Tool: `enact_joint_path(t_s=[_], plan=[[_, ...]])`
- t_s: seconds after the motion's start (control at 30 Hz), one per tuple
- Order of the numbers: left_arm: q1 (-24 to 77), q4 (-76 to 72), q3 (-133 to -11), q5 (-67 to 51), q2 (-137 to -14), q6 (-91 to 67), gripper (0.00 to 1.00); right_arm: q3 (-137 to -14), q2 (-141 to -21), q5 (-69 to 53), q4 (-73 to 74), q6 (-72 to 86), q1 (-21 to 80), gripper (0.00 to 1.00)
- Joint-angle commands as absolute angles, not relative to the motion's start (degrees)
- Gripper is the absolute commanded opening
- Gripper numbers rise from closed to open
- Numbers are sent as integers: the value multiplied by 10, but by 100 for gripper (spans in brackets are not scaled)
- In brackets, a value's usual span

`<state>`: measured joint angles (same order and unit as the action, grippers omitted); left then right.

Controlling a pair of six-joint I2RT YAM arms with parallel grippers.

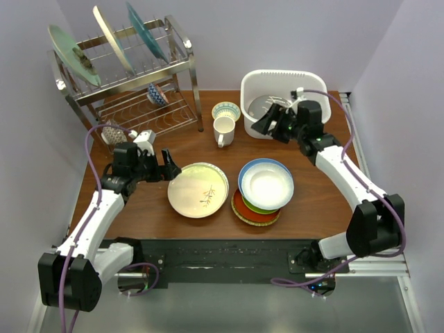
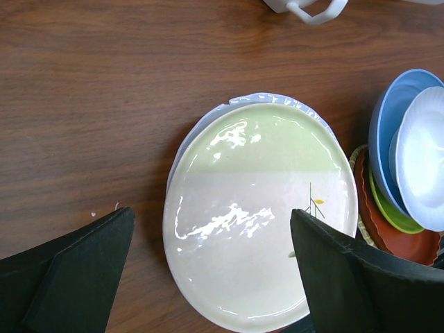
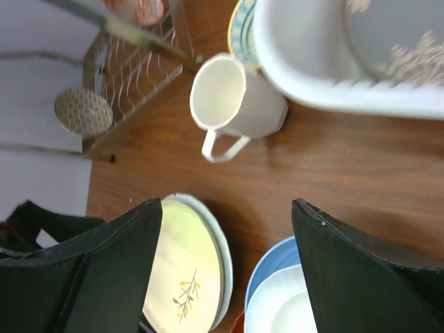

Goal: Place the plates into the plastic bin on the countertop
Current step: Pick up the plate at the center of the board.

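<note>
A cream plate with a twig (image 1: 198,189) lies on a white plate on the countertop (image 1: 139,208); it also shows in the left wrist view (image 2: 257,222) and the right wrist view (image 3: 182,277). To its right is a stack: white plate (image 1: 266,186) on a blue-rimmed plate (image 1: 244,173), lime green and red-orange (image 1: 243,207) below. The white plastic bin (image 1: 248,89) at the back holds a dark plate (image 3: 392,35). My left gripper (image 1: 166,166) is open, empty, just left of the cream plate. My right gripper (image 1: 267,119) is open, empty, above the bin's front rim.
A metal wire dish rack (image 1: 149,104) at the back left holds three plates on edge and a small bowl. A white mug (image 1: 223,130) and a small patterned bowl (image 1: 226,111) stand between rack and bin. A patterned cup or bowl sits at the rack's lower left.
</note>
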<state>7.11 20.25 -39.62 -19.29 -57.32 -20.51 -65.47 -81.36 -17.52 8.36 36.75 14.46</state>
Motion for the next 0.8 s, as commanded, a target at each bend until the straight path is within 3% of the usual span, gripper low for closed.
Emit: enact_joint_path(t_s=[0.0,0.43,0.77], plan=[[65,189,-395,-188,-577,-208,100,-625,-801,-176,54,359,201,77],[65,220,-403,-136,-640,-220,99,-603,-860,-152,74,351,320,69],[65,225,-408,-156,-696,-217,98,-573,-887,-146,76,349,353,56]])
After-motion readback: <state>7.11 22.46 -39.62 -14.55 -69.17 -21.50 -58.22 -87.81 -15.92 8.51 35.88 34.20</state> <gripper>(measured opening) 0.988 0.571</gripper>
